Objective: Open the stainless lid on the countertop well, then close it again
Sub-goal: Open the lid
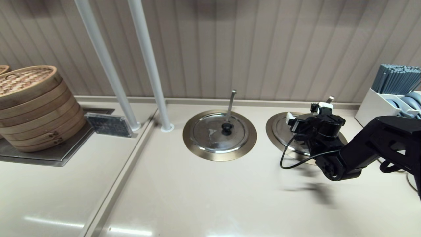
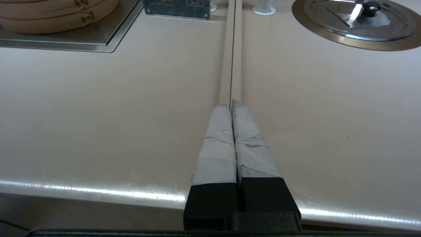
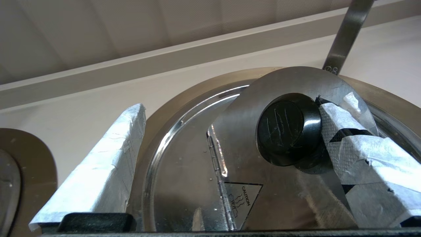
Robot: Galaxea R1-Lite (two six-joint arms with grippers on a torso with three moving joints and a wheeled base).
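The stainless lid (image 3: 184,171) sits in the countertop well, whose brass rim (image 3: 158,108) shows around it. The lid's hinged half stands tilted up along the hinge, carrying the black knob (image 3: 286,128). My right gripper (image 3: 230,107) is open over the lid. One taped finger (image 3: 338,121) presses against the knob's side and the other finger (image 3: 105,164) hangs apart over the rim. The ladle handle (image 3: 345,36) leans out behind. In the head view the right gripper (image 1: 307,113) covers most of that lid (image 1: 284,130). My left gripper (image 2: 230,103) is shut and empty over the counter seam.
The twin lid (image 1: 219,131) with its upright ladle handle (image 1: 231,103) lies shut to the left. Bamboo steamers (image 1: 33,105) and a sign plate (image 1: 107,124) stand far left, beside two white poles (image 1: 149,65). A white chopstick holder (image 1: 388,95) is at the right.
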